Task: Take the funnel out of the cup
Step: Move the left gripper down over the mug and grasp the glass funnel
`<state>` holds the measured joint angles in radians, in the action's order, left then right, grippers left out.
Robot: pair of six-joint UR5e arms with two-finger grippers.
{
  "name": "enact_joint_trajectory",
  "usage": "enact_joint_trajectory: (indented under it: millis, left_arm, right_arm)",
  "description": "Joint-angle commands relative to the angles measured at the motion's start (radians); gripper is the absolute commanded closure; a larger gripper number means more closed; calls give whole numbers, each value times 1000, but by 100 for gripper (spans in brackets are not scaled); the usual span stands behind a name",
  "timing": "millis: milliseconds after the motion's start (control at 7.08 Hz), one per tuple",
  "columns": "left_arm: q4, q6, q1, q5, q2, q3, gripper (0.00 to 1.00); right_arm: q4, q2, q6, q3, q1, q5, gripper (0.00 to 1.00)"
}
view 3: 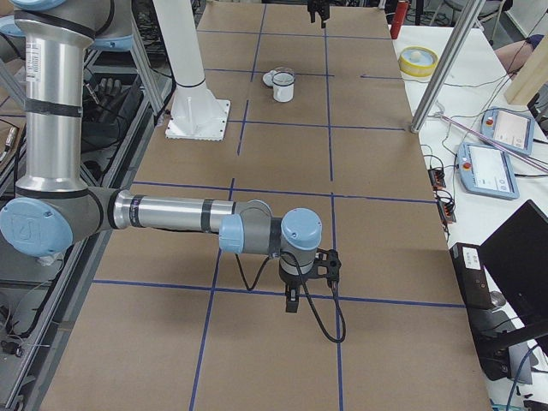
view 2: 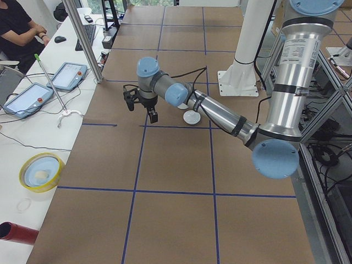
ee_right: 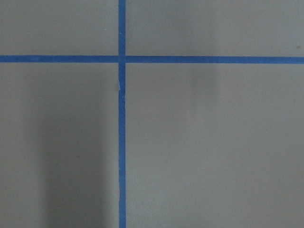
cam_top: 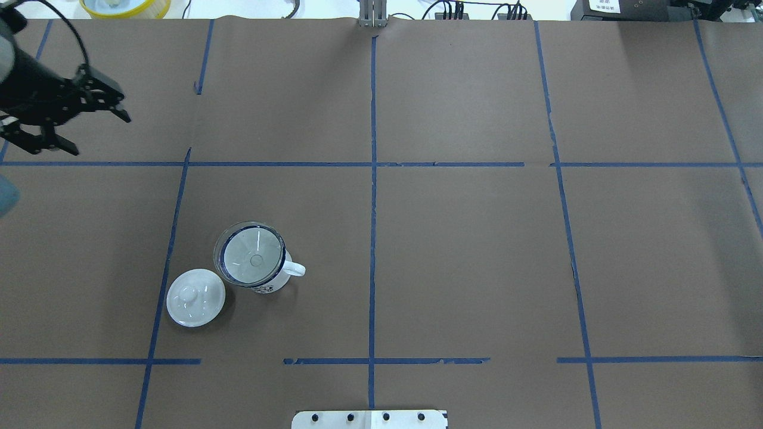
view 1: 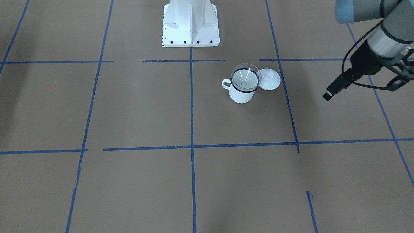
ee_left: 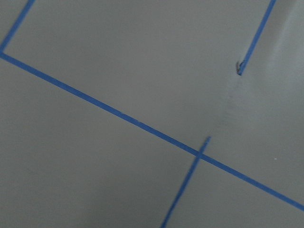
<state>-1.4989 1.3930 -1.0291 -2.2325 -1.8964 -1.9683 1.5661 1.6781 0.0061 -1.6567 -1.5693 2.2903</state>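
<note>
The left pincer (cam_top: 100, 134) hangs above the far left part of the counter with its two black fingers (cam_top: 113, 102) spread apart and nothing between them. The exterior left view shows this pincer from the side, also spread. The right pincer (view 3: 293, 296) appears only in the exterior right view, well above the counter near that camera, and I cannot tell there if it is spread or pressed together.

The clear transparent funnel (cam_top: 250, 256) sits in the white enamel mug with a dark blue rim (cam_top: 266, 285), its wide mouth standing above the rim and its spout pointing down inside. The mug stands upright on the robot's left half of the counter, well apart from both pincers. A white domed lid with a knob (cam_top: 195, 298) lies just beside the mug, on the side away from the loop handle (cam_top: 296, 269). In the exterior left view the arm hides the mug, and only the lid shows. Both wrist views show only brown surface and blue lines.

The counter (cam_top: 465, 256) is covered with brown paper, divided into squares by blue tape (cam_top: 374, 238). The white robot base (view 1: 190, 22) stands at its edge. On the white side table are a yellow bowl (view 2: 40, 171), two tablet-like control panels (view 2: 68, 76) and a red cylinder (view 2: 15, 233); a person in black (view 2: 16, 25) sits there.
</note>
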Motion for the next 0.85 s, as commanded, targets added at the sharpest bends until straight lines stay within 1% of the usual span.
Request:
enact_joint_trajectory:
  millis: [0,141,424,565,706]
  left_arm:
    - [227,174,159,76,-203,-9,0]
    - [224,252,209,85,-232,-4,0]
    - [224,358,324,196,-250,5,0]
    - [227,363,339,205,-274,28,1]
    - [226,363,346,208,-285,54,3]
  right_arm:
    - [0,0,0,0,0,0,0]
    - [0,0,0,0,0,0,0]
    - [0,0,0,0,0,0,0]
    - [0,0,0,0,0,0,0]
    - [0,0,0,0,0,0,0]
